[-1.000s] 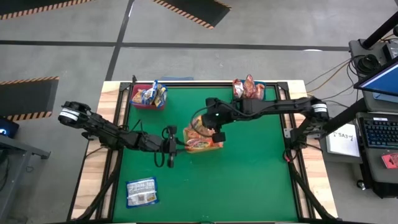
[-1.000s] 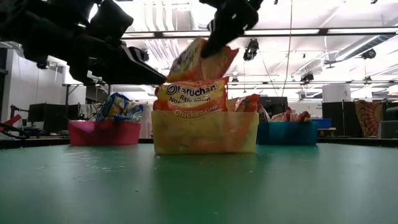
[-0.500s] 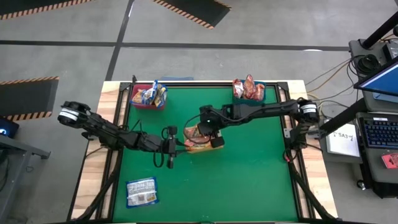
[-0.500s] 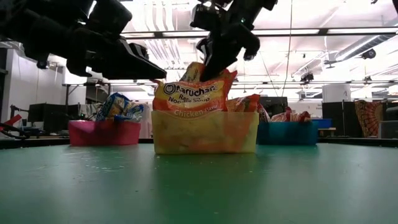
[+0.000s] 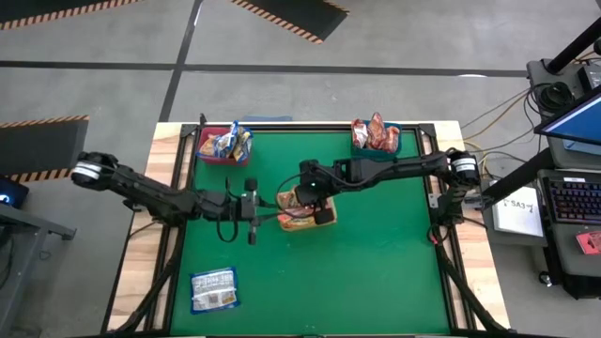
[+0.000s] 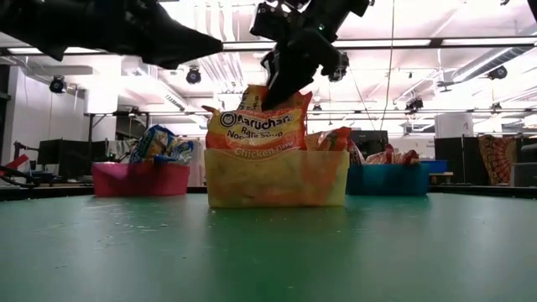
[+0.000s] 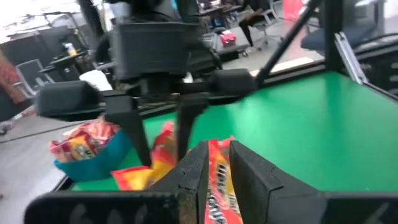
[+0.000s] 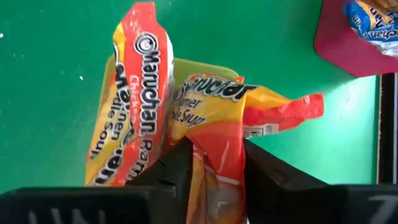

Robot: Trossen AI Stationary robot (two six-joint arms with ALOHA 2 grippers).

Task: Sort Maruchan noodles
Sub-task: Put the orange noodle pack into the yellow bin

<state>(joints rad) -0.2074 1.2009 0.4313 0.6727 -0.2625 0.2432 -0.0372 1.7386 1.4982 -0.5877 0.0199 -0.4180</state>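
"Maruchan", "Ramen Noodle Soup" and "Chicken Flavor" could be read on the front orange packet (image 6: pixel 256 132) standing upright in the yellow-green bin (image 6: pixel 277 178) at mid-table. A second orange packet (image 8: pixel 214 134) was seen tilted beside it, between the fingers of the right gripper (image 5: pixel 311 194), which was reached down over the bin; whether it was gripped or released could not be told. The left gripper (image 5: pixel 252 208) was held just beside the bin, its narrow-set fingers empty. A blue-and-silver packet (image 5: pixel 213 289) lay flat near the front edge.
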